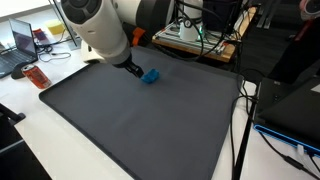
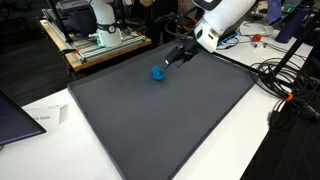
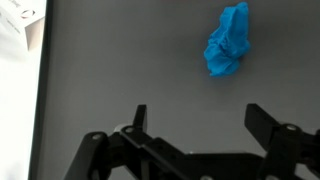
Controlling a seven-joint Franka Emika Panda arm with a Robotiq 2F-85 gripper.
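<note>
one gripper (image 3: 197, 115) in the wrist view, and its jaws stood spread wide with nothing between them, gripping nothing at all. two dark, blocky fingers (image 3: 140, 116) showed, hard-edged and matte black. ahead of them lay the blue wad (image 3: 227, 40), just one, crumpled and soft-looking, full of folds and creases, an irregular lump rather than a neat ball. it sat apart from the fingertips, not touched. under everything ran a single grey mat (image 3: 120, 60), flat, smooth and dull, a big rectangle covering most of the white table (image 1: 40, 150).

in both exterior views the blue wad (image 1: 150, 76) (image 2: 158, 72) rested on the mat near its far edge, with the gripper (image 1: 134, 69) (image 2: 173, 57) hanging just beside it on a glossy, rounded white arm (image 1: 95, 25). off the mat, one open laptop (image 1: 20, 45) stood on the table, and a tangle of black cables (image 2: 285, 85) trailed along the side.
</note>
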